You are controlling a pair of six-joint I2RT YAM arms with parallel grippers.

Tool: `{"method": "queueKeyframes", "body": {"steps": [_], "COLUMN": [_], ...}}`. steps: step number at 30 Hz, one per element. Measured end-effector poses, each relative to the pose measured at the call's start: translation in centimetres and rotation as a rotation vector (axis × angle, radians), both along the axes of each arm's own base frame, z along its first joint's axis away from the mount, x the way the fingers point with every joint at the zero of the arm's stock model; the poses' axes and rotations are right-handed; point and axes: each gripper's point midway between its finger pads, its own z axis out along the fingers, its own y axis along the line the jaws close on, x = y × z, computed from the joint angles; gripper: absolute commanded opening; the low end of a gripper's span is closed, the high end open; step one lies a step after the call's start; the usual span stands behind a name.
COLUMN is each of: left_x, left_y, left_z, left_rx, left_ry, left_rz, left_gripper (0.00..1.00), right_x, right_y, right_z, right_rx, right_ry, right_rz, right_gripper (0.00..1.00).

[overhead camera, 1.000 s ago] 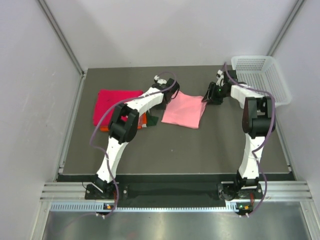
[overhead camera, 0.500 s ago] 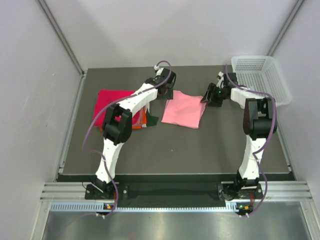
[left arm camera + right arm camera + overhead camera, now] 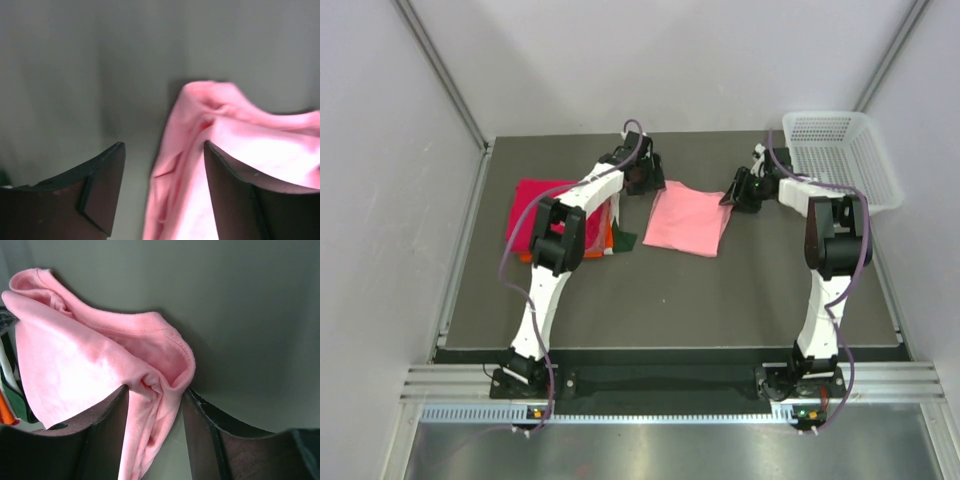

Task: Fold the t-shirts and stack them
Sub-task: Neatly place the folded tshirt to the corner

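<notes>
The light salmon-pink t-shirt (image 3: 688,222) lies folded mid-table. My right gripper (image 3: 732,197) is at its far right corner and is open around a bunched fold of it, seen in the right wrist view (image 3: 156,390) with the pink cloth (image 3: 75,365) loose between the jaws. My left gripper (image 3: 648,186) is at the shirt's far left corner, open. In the left wrist view (image 3: 162,145) the pink shirt's edge (image 3: 240,150) lies loose between the spread fingers. A folded magenta-red t-shirt (image 3: 545,208) lies on an orange one (image 3: 606,238) at the left.
A white mesh basket (image 3: 840,150) stands at the back right corner. A dark green cloth (image 3: 624,241) pokes out beside the stack, next to the pink shirt. White walls stand close behind and at both sides of the dark mat (image 3: 720,300).
My left gripper has moved away from me along the pink shirt's left edge to its far corner. The right gripper has stayed at the far right corner, open, not yet holding the cloth.
</notes>
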Motion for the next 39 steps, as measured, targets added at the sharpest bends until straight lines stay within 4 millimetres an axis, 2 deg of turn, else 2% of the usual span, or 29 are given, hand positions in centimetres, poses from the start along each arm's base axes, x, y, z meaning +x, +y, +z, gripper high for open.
{"method": "queueKeyframes", "body": {"steps": [3,5,12,15,16,18,19,20,24,28,32,34,39], "left_x": [0.9,1.0,1.1,1.1,1.0,1.0,1.0,1.0,1.0,-0.2,-2.2,-3.4,-7.1], "left_y": [-0.9,-1.5,-3.8,-4.3,-4.4,-4.6,-4.7,-4.8,-5.0,-4.4,-3.5,-3.0,-1.9], "left_z": [0.9,0.6,-0.2,-0.3,-0.5,-0.7,-0.7,-0.6,-0.7,-0.1,1.9,3.9,11.3], "left_rx": [-0.069,-0.097,-0.205,-0.236,-0.242,-0.256,-0.263,-0.269,-0.29,-0.287,-0.289,-0.295,-0.323], "left_ry": [-0.018,-0.012,0.015,0.029,0.035,0.041,0.042,0.041,0.023,0.022,0.019,0.002,-0.088], "left_rz": [-0.011,-0.022,-0.062,-0.064,-0.064,-0.068,-0.067,-0.069,-0.078,-0.079,-0.081,-0.084,-0.101], "left_gripper": [0.65,0.64,0.46,0.25,0.09,0.0,0.0,0.0,0.0,0.0,0.0,0.0,0.0], "right_x": [0.2,0.3,0.5,0.5,0.5,0.5,0.6,0.6,0.7,-0.1,-1.9,-2.8,-5.2], "right_y": [0.1,0.2,0.4,0.4,0.4,0.5,0.6,0.6,0.9,1.3,1.9,2.2,2.7], "right_z": [0.0,-0.1,-0.3,-0.4,-0.6,-0.7,-0.7,-0.7,-0.5,0.6,3.6,5.6,10.7], "right_rx": [0.007,0.009,-0.004,-0.011,-0.012,-0.017,-0.021,-0.023,-0.03,-0.034,-0.024,-0.016,0.018], "right_ry": [-0.007,-0.011,-0.02,-0.017,-0.015,-0.016,-0.015,-0.015,-0.03,-0.061,-0.115,-0.154,-0.257], "right_rz": [-0.003,-0.005,-0.014,-0.019,-0.021,-0.021,-0.022,-0.024,-0.024,-0.018,-0.004,0.004,0.038], "right_gripper": [0.45,0.44,0.35,0.24,0.2,0.1,0.01,0.0,0.0,0.0,0.0,0.0,0.0]}}
